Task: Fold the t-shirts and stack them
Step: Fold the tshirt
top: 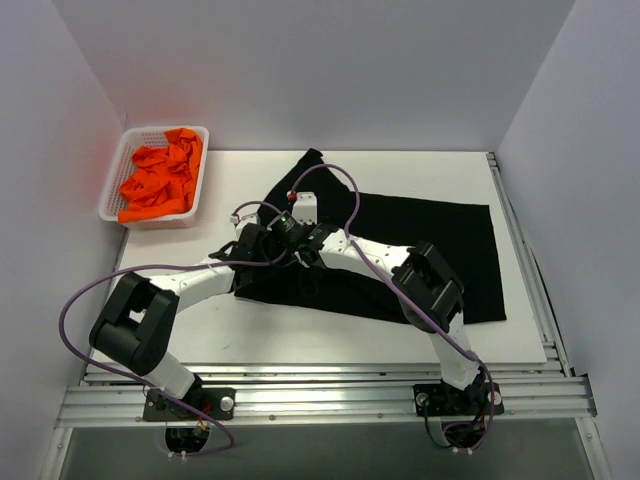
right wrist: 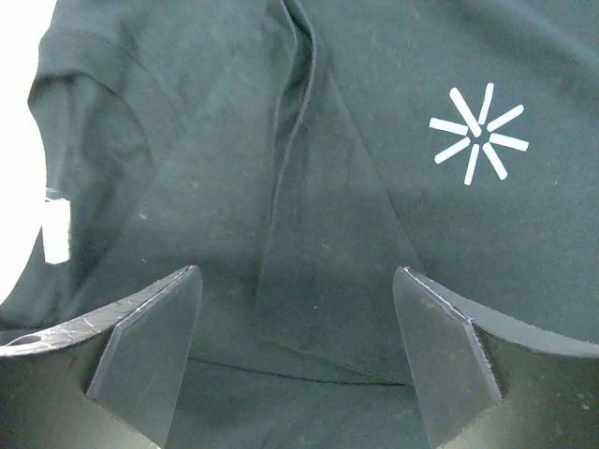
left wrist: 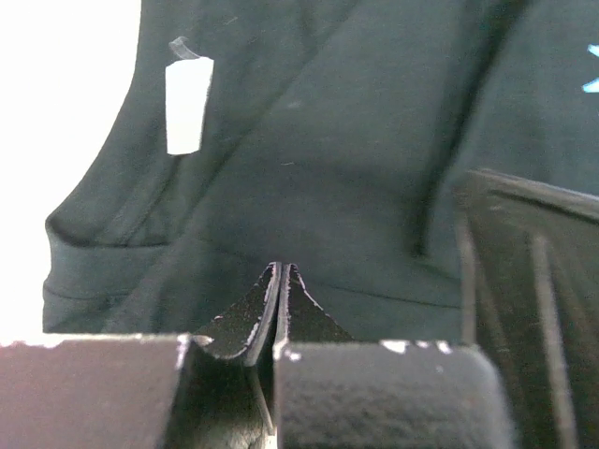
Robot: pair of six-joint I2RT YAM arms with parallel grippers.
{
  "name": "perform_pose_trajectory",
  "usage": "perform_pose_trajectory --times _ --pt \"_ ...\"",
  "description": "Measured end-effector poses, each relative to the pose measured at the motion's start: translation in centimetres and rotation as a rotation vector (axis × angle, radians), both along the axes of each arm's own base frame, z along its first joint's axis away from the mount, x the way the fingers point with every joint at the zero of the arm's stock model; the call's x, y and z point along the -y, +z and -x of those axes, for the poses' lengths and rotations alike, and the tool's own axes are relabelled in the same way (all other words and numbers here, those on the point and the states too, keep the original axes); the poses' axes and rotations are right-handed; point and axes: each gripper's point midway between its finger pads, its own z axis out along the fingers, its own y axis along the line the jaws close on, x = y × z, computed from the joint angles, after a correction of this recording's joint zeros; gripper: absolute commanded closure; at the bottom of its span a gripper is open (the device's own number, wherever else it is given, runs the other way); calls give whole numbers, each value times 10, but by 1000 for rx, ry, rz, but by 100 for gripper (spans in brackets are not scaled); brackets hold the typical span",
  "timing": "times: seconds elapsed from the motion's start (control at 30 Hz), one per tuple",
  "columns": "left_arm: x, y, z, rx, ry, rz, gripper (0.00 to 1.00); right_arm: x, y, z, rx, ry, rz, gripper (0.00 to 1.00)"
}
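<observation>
Two fingers of the left gripper (left wrist: 281,271) are pressed together, their tips low over the black t-shirt (left wrist: 328,140); whether cloth is pinched between them cannot be told. The right gripper (right wrist: 298,273), just beside it, has its fingers spread wide and holds nothing; it hangs over a raised fold (right wrist: 298,140) near the pale star mark (right wrist: 479,137). A white label (left wrist: 187,103) shows near the shirt's edge. The shirt lies spread across the middle of the white table (top: 280,335), bunched at its left end. Orange t-shirts (top: 160,180) lie crumpled in a white mesh basket (top: 150,220) at the table's far left corner.
</observation>
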Motion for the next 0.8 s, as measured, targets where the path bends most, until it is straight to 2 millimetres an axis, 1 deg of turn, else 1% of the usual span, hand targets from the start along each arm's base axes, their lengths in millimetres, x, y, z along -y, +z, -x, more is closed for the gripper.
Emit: perform_pose_trajectory --times 0.07,0.17,0.27,0.3,0.37,0.4,0.57,0.6,0.67,0.8 --pt "-5 -9 2 -15 20 2 98 0 -8 1 -11 1 23 22" --pt "-8 -18 4 -27 41 13 98 1 -19 4 -27 3 45 27" --pt "-7 -19 0 -7 59 41 98 0 -23 2 -32 2 51 37" --pt "-7 -19 -3 1 68 53 98 -1 -24 2 -32 2 52 44" --pt "-6 -20 -7 15 77 73 98 -1 -27 1 -34 3 55 50" --pt "-6 -20 -9 21 82 83 98 -1 -28 1 -36 3 57 56" --pt "-4 -19 -17 44 96 119 98 -2 -33 0 -40 2 61 61" --pt "-4 -20 -18 46 96 122 98 -2 -34 0 -41 2 62 64" --pt "-5 -20 -18 49 98 130 98 -3 -38 -1 -44 1 63 66" --pt "-5 -19 -20 55 100 143 98 -2 -52 -1 -61 2 82 71"
